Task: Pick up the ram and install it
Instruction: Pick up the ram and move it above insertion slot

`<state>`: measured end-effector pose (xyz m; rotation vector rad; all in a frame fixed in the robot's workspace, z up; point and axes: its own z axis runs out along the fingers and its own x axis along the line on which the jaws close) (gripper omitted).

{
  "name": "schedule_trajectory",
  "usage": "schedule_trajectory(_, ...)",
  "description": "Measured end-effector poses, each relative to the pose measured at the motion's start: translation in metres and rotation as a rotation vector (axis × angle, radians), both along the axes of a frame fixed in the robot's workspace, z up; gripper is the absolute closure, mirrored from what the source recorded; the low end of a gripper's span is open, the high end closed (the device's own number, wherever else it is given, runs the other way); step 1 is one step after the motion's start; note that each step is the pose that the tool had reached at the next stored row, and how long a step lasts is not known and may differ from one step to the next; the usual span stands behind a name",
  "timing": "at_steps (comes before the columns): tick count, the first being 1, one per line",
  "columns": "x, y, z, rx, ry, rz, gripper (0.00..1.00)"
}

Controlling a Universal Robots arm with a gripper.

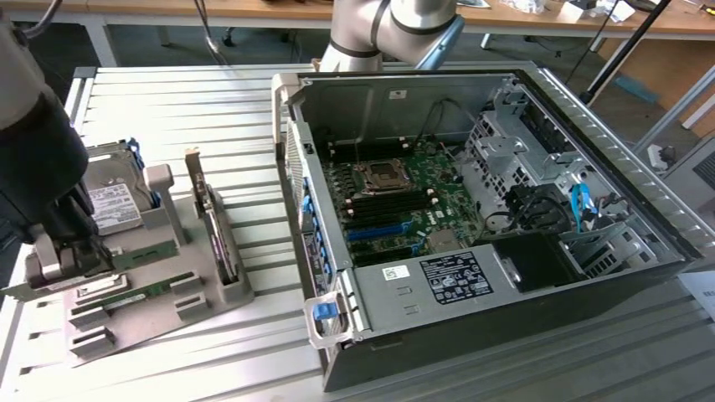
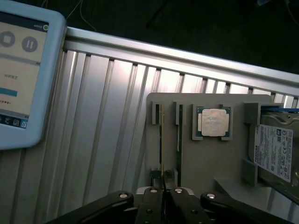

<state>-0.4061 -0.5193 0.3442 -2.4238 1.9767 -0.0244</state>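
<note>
Plainly, in the exterior view the gripper point(image 1: 74, 251) stood raised above the grey holder point(image 1: 167, 322) on the exterior view's left, around the middle of the ram point(image 1: 151, 254); the ram was held on edge, clear of its slot; how the claw stood we could not tell from there. We counted two green sticks (the ram and a second stick point(image 1: 140, 295) beside it), one hard drive point(image 1: 112, 208), one bracketed card point(image 1: 208, 213) and one open computer case point(image 1: 369, 100), its motherboard point(image 1: 403, 197) well apart from the holder. We judged the hold near the middle; the ram was already lifted clear of the slot.

In the wrist view the gripper point(image 2: 162, 195) was drawn narrow, its fingers point(image 2: 152, 198) pressed to either side of the ram point(image 2: 162, 140), which showed edge-on and lifted clear of the holder point(image 2: 210, 163); we took that for a grip. We counted two slots, one processor chip point(image 2: 214, 122), one hard drive point(image 2: 274, 149) and one tablet screen point(image 2: 23, 70). The thin edge gave little purchase; a slip or twist could bend the board (or knock its neighbour).
</note>
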Motion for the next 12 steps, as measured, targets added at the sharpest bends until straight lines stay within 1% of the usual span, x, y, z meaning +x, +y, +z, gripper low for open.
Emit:
schedule_trajectory(6,0.0,0.0,0.0266,0.0,-0.0001,0.0,0.88)
schedule_trajectory(11,0.0,0.0,0.0444,0.0,0.0,0.0,0.88)
schedule_trajectory(12,0.0,0.0,0.046,0.0001,-0.0002,0.0,0.88)
